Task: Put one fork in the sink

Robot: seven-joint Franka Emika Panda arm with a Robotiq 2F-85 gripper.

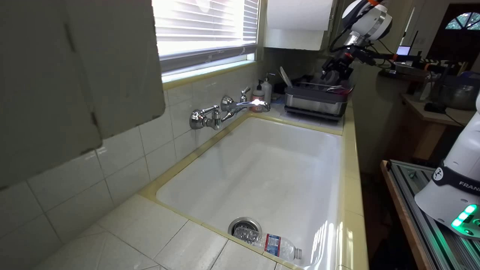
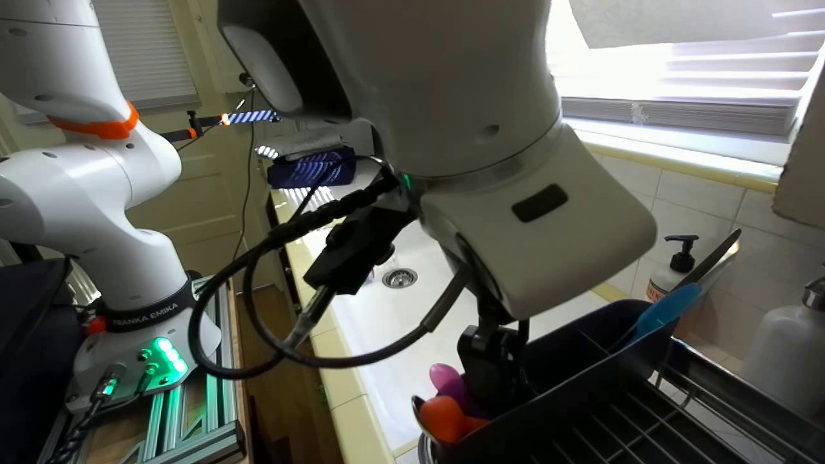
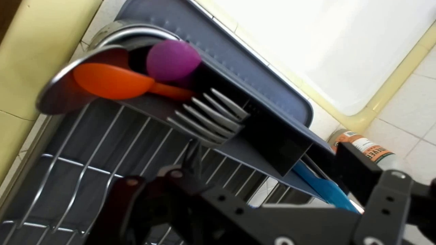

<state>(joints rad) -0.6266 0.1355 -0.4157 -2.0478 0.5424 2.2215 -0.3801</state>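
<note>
A blind-covered window (image 1: 208, 33) overlooks the tiled worktop (image 1: 138, 232) and its white sink (image 1: 277, 176), where a plastic bottle (image 1: 272, 244) lies. Past one end of the sink, near the worktop's front edge, stands the dish rack (image 1: 315, 103); the fork (image 3: 211, 120) sits tines-up in the cutlery holder (image 2: 580, 393) along the rack's sink-side edge. The gripper (image 1: 337, 73) is at the holder, fingers well apart, holding nothing. There seem too many tines for one fork, so closing might bring up two. The orange spoon (image 3: 112, 81) alongside could tangle in a lift, and a finger could strike the holder's wall.
</note>
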